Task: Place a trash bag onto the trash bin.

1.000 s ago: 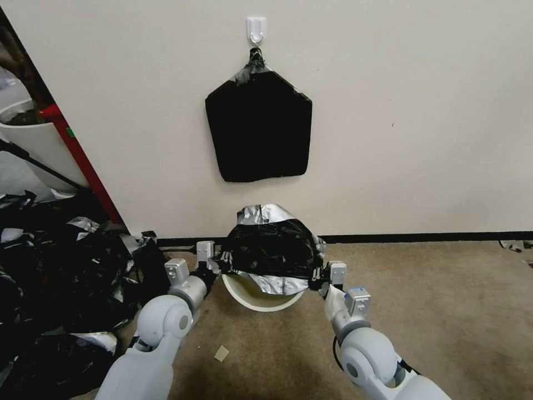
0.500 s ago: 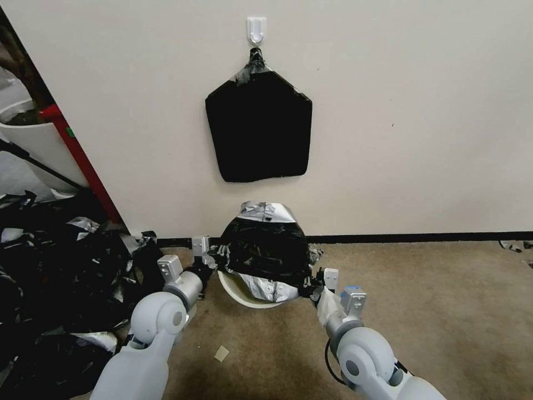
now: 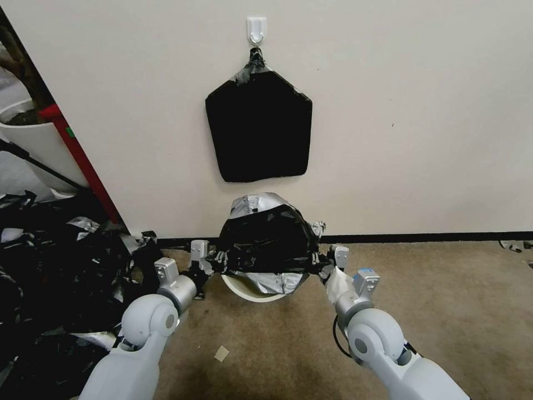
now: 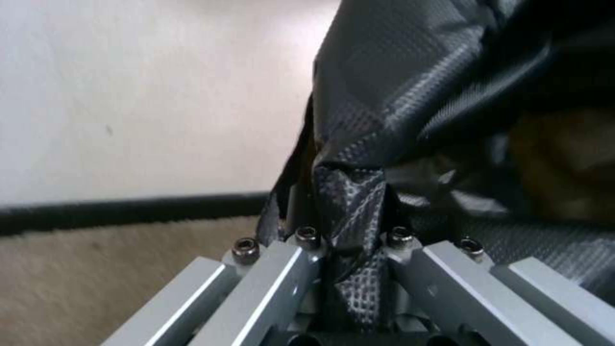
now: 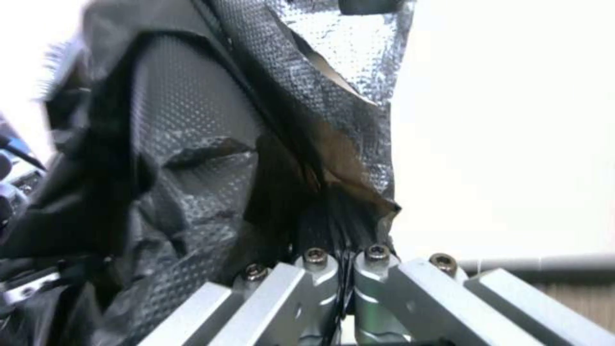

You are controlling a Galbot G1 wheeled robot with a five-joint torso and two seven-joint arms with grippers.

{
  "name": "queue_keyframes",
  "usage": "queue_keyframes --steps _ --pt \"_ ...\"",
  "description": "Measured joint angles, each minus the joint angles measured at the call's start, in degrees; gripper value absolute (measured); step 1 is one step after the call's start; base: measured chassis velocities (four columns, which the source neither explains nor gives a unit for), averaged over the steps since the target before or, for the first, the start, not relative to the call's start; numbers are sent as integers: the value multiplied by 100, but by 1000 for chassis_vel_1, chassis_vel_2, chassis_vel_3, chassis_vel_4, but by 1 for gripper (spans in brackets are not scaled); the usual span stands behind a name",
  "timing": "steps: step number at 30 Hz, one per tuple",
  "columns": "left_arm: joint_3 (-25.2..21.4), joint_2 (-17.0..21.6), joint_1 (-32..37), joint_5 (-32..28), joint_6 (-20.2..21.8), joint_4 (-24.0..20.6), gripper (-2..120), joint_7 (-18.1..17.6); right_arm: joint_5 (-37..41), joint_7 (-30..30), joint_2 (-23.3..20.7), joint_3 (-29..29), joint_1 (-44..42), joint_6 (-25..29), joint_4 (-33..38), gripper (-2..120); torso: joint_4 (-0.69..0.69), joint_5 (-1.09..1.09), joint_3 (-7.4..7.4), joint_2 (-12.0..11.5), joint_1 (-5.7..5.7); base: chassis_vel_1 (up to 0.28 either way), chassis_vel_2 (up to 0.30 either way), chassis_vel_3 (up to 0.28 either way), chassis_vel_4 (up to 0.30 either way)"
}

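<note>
A glossy black trash bag with silvery folds is stretched between my two grippers, over the small cream-white trash bin that stands on the carpet by the wall. The bag hides most of the bin; a strip of its near rim shows below. My left gripper is shut on the bag's left edge, and the left wrist view shows the plastic pinched between its fingers. My right gripper is shut on the right edge, with the film clamped between its fingers.
A flat black five-sided pack hangs from a white wall hook above the bin. A big heap of black plastic scraps covers the floor at left, beside a larger white tub and a red bar. Open carpet lies to the right.
The right gripper rose with the bag, which now covers more of the bin.
</note>
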Motion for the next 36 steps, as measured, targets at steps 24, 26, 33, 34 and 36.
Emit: queue_keyframes --steps 24,26,33,34,36 --pt "361 -80 27 1106 -274 215 0 -346 -2635 -138 78 -96 -348 702 180 0 0 0 0 0 -1 0 0 0 0" --pt "362 -86 22 1093 -257 215 0 -374 -2686 -113 88 -105 -378 713 182 0 1 0 0 0 0 0 0 0 0" --pt "425 -158 -29 938 65 142 0 -850 -3470 77 119 -246 -917 943 464 0 0 -1 0 0 0 0 0 0 0" --pt "425 -158 -29 938 65 142 0 -850 -3470 77 119 -246 -917 943 464 0 0 -1 0 0 0 0 0 0 0" --pt "461 -166 -39 818 282 48 0 -1116 -3790 36 88 -289 -1070 1105 622 0 0 -1 0 0 0 0 0 0 0"
